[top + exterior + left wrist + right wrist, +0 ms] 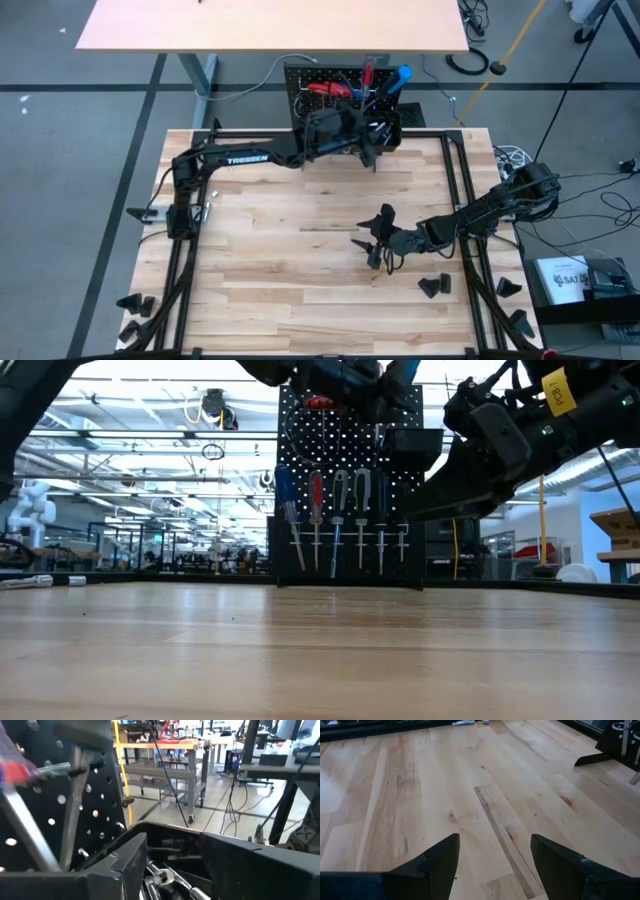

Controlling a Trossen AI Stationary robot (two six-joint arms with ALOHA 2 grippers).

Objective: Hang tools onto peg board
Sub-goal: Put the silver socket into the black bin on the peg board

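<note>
The black peg board (330,95) stands upright at the table's far edge. A row of screwdrivers (335,510) with blue, red and dark handles hangs on its front, and red-handled pliers (325,88) hang near its top. My left gripper (173,855) is level and open just above the board's black box bin (225,855). Silver metal tools (162,879) lie inside the bin, below the gap between the fingers. My right gripper (495,850) waits open over bare wood right of the table's middle (378,232), slanting down.
Small black wedge-shaped blocks sit near the front right (433,287) and the front left corner (135,303). Bare wooden table top (290,230) lies between the two arms. A second pale table (270,25) stands beyond the peg board.
</note>
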